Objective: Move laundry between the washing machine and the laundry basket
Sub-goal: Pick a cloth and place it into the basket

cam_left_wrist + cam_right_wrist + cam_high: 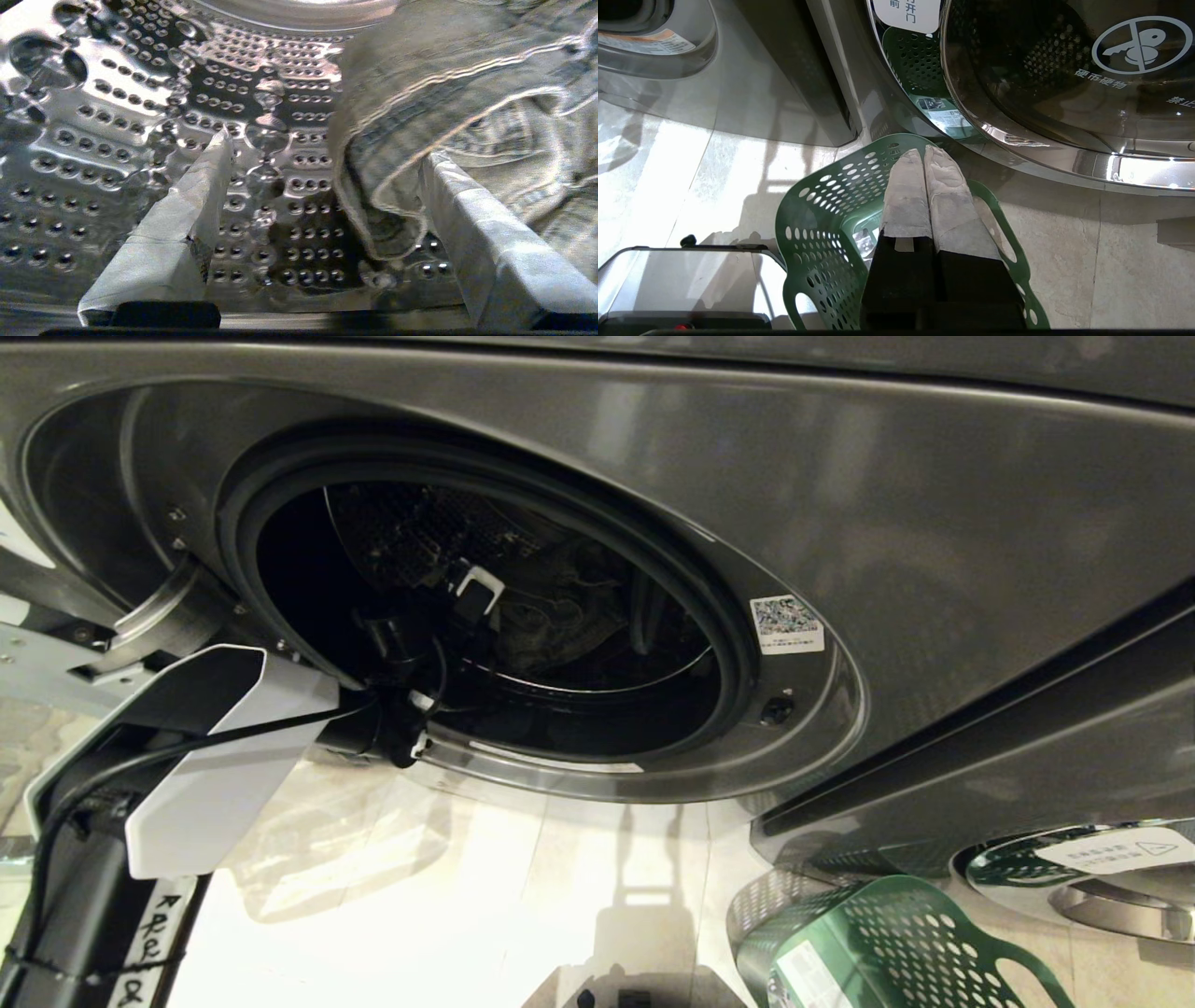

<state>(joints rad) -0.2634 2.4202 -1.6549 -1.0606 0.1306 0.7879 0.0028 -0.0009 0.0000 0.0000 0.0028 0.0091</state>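
Reaching into the washing machine (pixel 934 523) drum with the left gripper (pixel 322 205), jaws spread wide and empty

A crumpled piece of denim laundry (pixel 467 107) lies on the perforated drum wall (pixel 140 116), its folded edge between the two taped fingers (pixel 187 210), with no grip on it. The right gripper (pixel 923 156) hangs outside over the green laundry basket (pixel 817 210) on the floor (pixel 1111 242), its jaws pressed together with nothing between them
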